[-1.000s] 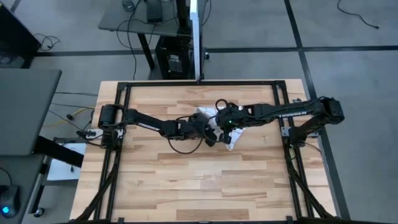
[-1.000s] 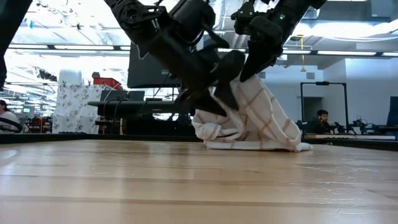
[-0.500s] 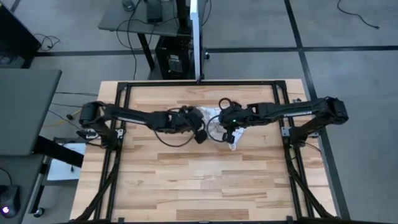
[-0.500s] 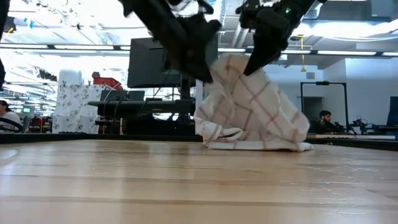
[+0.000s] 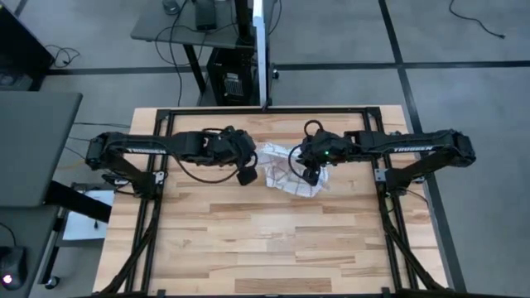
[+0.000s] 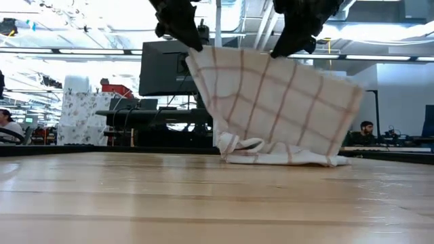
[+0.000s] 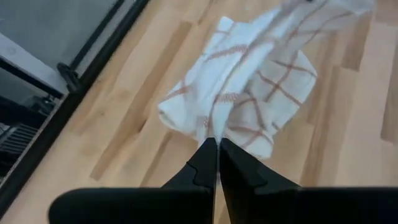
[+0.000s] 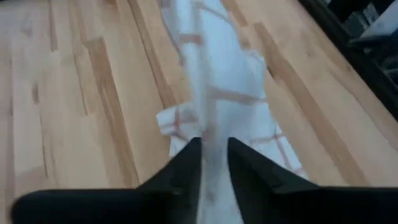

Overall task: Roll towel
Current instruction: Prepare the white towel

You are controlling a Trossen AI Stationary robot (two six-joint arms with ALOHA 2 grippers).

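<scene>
Towel [image 6: 271,108] now stretched between grippers

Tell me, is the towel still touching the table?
Touching. In the low view the towel hangs stretched between both grippers, but its bunched bottom edge lies on the table, with no gap showing beneath it.

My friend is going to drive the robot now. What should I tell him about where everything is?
Left tool: shut on the towel's top edge, held up off the table.
Right tool: slightly open and opening, at the same top edge, further along.
The towel hangs stretched between them; its bottom part is bunched on the wooden table, near the far middle.
Done: towel lifted and spread.
Left: lay it flat, then roll it. No rolling has started yet.
</scene>
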